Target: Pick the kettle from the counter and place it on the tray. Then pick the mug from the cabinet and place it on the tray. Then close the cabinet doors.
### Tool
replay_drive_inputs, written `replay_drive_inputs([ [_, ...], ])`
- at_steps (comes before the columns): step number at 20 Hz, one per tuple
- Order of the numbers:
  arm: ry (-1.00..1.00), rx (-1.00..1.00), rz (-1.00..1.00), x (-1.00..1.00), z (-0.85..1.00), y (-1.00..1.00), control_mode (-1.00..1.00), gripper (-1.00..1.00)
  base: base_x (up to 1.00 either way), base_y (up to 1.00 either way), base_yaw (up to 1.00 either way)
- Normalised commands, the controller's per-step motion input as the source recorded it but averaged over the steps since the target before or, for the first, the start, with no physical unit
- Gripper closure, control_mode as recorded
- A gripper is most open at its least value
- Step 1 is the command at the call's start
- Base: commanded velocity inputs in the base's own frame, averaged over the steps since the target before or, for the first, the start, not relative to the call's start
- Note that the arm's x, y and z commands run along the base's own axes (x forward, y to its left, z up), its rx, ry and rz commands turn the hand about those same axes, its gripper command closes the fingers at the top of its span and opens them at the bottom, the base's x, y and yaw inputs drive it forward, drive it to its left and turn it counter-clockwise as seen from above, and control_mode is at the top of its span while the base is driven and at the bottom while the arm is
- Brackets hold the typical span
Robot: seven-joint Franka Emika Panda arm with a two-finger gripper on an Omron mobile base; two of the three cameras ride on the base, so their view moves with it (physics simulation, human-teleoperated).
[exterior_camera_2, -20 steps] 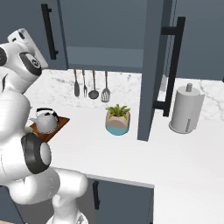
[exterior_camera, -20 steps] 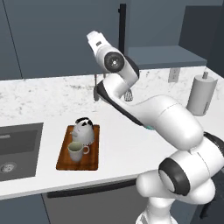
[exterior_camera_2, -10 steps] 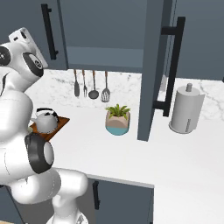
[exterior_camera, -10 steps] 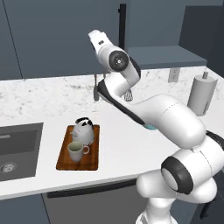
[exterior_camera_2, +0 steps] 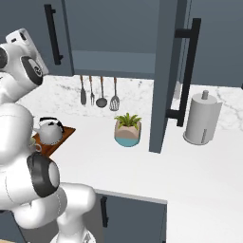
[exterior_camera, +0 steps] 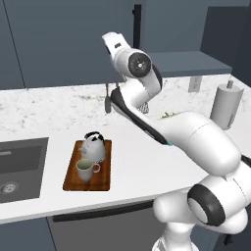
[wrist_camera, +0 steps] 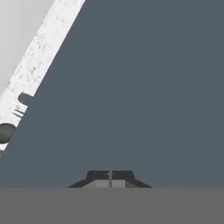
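Kettle [exterior_camera: 93, 146] and mug [exterior_camera: 85, 170] are seen set together on the reddish-brown tray [exterior_camera: 103, 176] at lower left of the left base view, the kettle toward the tray's far end and the mug just in front of it. The tray lies on the white speckled counter [exterior_camera: 142, 166], just right of the dark sink [exterior_camera: 22, 164]. In the right base view the kettle [exterior_camera_2: 50, 133] appears at centre left on the tray [exterior_camera_2: 68, 132], just right of the white arm. At centre right of that view one cabinet door [exterior_camera_2: 163, 76] is shown standing open, its edge turned toward the camera, with a potted plant [exterior_camera_2: 127, 130] to its left and a paper towel roll [exterior_camera_2: 201, 118] to its right. In the hand view the gripper [wrist_camera: 110, 178] is pictured with its jaws closed on nothing, right up against a flat slate-blue panel [wrist_camera: 144, 87].
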Motion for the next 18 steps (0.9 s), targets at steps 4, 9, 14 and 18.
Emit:
replay_drive_inputs([
  [4,0.00,0.00,0.04,-1.00,0.33,-0.29,-1.00,1.00,0.00,0.00,0.00],
  [9,0.00,0.00,0.03,-1.00,0.30,-0.49,-1.00,1.00,0.00,0.00,0.00],
  [14,0.00,0.00,0.05,-1.00,0.17,-0.62,-1.00,1.00,0.00,0.00,0.00],
  [18,0.00,0.00,0.06,-1.00,0.02,-0.52,-1.00,1.00,0.00,0.00,0.00],
])
